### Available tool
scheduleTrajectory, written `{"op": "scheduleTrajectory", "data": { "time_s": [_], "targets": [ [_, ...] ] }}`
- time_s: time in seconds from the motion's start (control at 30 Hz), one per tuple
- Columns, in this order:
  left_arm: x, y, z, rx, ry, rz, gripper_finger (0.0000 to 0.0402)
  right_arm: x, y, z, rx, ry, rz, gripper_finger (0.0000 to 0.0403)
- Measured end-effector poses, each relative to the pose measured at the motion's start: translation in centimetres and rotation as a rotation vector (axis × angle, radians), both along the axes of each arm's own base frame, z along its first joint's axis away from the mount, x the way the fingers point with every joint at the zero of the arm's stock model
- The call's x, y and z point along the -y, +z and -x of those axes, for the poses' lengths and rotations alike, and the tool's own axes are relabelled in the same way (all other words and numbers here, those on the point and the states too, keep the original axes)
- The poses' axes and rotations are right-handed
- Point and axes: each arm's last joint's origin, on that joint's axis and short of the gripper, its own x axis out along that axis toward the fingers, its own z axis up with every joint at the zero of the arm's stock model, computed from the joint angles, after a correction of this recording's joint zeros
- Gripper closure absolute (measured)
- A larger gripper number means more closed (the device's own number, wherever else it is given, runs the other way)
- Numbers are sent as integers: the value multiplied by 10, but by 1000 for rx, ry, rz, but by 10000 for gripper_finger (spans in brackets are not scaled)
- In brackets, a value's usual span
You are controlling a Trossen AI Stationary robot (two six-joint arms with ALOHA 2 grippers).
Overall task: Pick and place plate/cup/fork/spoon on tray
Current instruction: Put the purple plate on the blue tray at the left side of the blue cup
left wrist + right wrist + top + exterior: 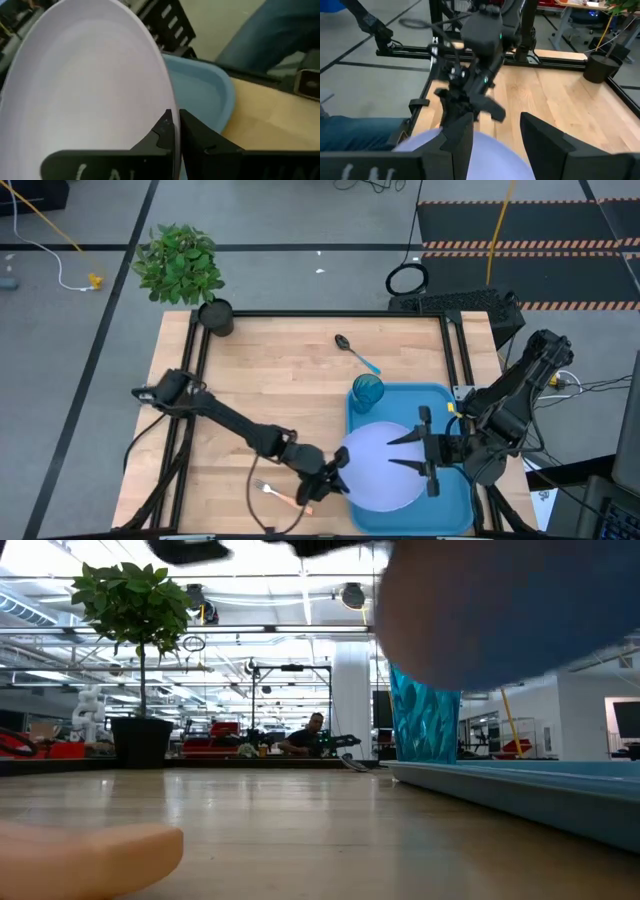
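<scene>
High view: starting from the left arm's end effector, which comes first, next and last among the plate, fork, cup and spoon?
From the left end effector:
1. Plate, pinched at its rim, over the tray.
2. Fork, just beside it on the wood.
3. Cup, at the tray's far corner.
4. Spoon, beyond the tray.

Even overhead light was bright with soft shadows; in the low view the near plate (500,610) and fork (85,858) blurred heavily.
</scene>
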Motion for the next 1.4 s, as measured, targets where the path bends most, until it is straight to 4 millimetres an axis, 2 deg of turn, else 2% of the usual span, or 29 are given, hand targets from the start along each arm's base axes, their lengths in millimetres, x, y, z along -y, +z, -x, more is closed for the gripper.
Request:
{"op": "scheduleTrajectory", "data": {
  "time_s": [0.13,0.33,0.43,0.57,0.8,1.1,1.4],
  "targets": [
    [8,-11,-22,-56,-39,-85,394,1,1,1,0,1,2,245],
    [13,-6,-51,-35,-72,-117,385,2,1,2,2,7,12,245],
    [8,-13,-61,-56,-103,-100,386,2,1,1,2,10,21,245],
    [-8,-23,-74,-79,-83,-61,394,2,1,1,3,10,20,245],
    [-33,-33,-82,-121,-16,-50,379,2,2,1,4,10,18,245],
    [-57,-36,-87,-161,34,-35,389,2,1,1,3,10,20,245],
    [-62,-57,-91,-210,60,-25,362,2,2,1,3,10,20,245]
  ]
}}
